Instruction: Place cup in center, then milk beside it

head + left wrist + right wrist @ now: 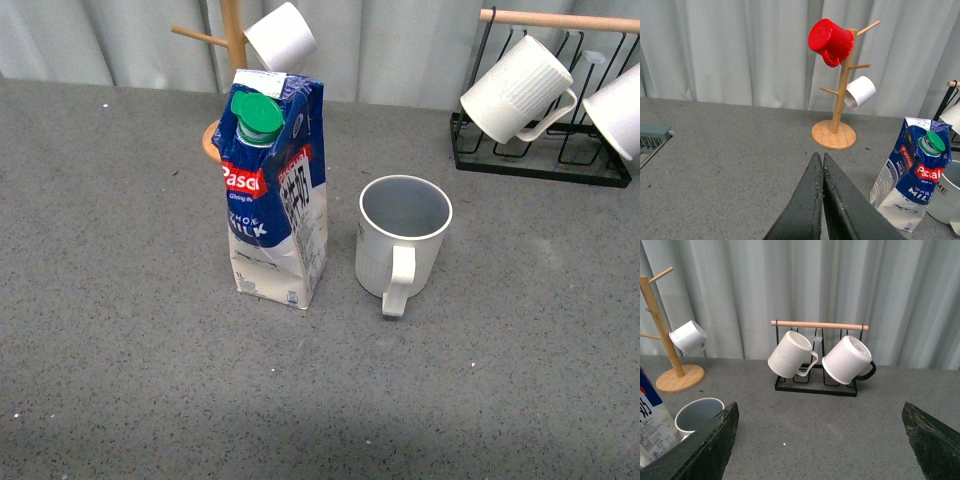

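Observation:
The cup [402, 243], a cream-white mug with a grey-blue inside, stands upright near the table's middle, handle toward me. The blue and white milk [272, 188] with a green cap stands upright just left of it, a small gap between them. Neither arm shows in the front view. My left gripper [821, 161] is shut and empty, above the table left of the milk [912, 175]; the cup's edge [949, 195] shows beyond. My right gripper [820, 415] is open and empty over bare table, with the cup [697, 415] and milk [652, 427] beside one finger.
A wooden mug tree [836, 110] with a red mug [830, 40] and a small white cup [281, 36] stands behind the milk. A black rack [540, 160] with white mugs [515, 90] stands at the back right. A grey grid object [652, 140] lies at the far left.

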### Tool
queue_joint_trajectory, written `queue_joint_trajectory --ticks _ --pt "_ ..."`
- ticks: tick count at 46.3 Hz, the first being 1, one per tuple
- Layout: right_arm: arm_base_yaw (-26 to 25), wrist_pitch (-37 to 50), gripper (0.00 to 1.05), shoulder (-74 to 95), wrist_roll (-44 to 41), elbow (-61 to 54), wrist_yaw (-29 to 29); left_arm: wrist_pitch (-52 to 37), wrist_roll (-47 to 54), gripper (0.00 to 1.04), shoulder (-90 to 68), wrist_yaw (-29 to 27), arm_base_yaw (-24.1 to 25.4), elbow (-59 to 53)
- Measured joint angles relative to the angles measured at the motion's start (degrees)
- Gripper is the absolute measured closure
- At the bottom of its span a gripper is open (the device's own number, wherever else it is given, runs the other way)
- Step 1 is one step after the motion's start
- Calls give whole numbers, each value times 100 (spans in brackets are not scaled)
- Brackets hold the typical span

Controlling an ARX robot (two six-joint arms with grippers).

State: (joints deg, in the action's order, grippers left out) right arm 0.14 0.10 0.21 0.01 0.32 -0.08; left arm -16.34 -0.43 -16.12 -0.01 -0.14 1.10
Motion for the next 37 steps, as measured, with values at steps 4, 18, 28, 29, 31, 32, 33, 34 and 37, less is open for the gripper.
queue_joint_trajectory --ticks 4,18,28,29,31,32,33,34,37 --pt "0 0 9 0 0 0 0 129 0 101 131 0 0 0" --pt "0 0 9 0 0 0 0 509 2 101 509 0 0 0" --pt "0 0 9 0 0 0 2 1589 2 101 1530 2 0 2" --pt "0 -2 9 0 0 0 2 1602 2 101 1563 2 0 2" --pt "0 0 9 0 0 0 0 1617 2 101 1578 2 0 2" --pt "0 0 9 0 0 0 0 1620 2 101 1578 2 0 2" --pt "0 0 9 0 0 0 0 1622 0 99 1580 2 0 2" --pt "0 0 9 0 0 0 0 1622 0 96 1580 2 0 2" --pt "0 0 9 0 0 0 0 1622 0 85 1580 2 0 2"
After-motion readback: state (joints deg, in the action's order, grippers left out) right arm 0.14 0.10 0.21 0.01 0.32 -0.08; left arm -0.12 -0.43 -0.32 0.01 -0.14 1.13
